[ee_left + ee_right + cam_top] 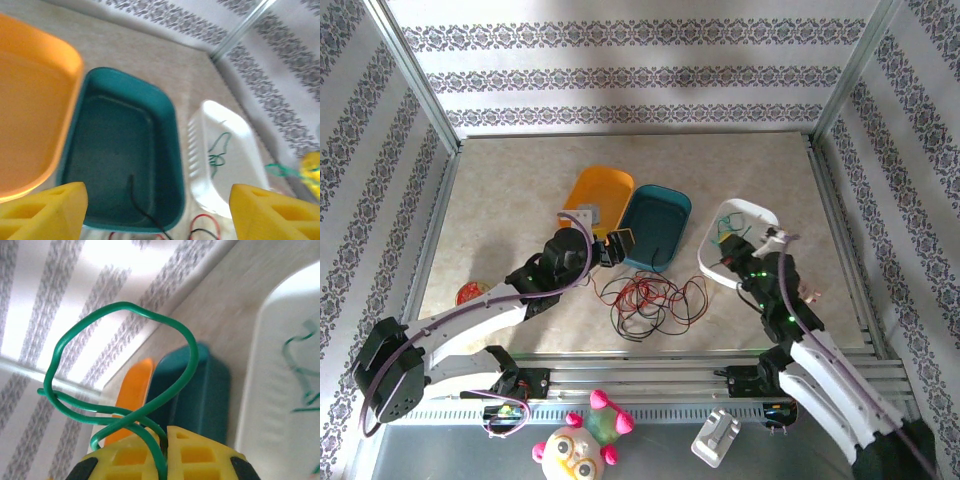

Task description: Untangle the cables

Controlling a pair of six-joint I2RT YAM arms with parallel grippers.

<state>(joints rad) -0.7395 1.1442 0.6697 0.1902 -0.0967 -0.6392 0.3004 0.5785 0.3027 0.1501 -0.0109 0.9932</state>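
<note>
Three trays sit mid-table in the top view — orange tray [600, 188] at left, teal tray [665, 190] just beside it, white tray [750, 208] apart to the right. Tangle [650, 300] of red and black cables lies on the table [520, 200] just in front of the teal tray, between the two arms. Left gripper [618, 246] sits at the teal tray's near-left rim, just beside the tangle; its opening cannot be judged from this view. Right gripper [776, 238] is over the white tray. Green cable [730, 232] lies inside the white tray. Left wrist view: left fingers [45, 210] stand wide apart with nothing between them, aimed over the teal tray. One black cable [142, 207] crosses that tray's near rim onto its floor, and red cable [202, 220] arcs show just outside the rim. The green cable lies loose on the white tray's floor. Right wrist view: right fingers [200, 455] are pressed together on a green loop [125, 307], which stands up from the pinch and curls into a twisted ring above the fingertips — whether the loop and the tray's green cable are one piece cannot be told.
</note>
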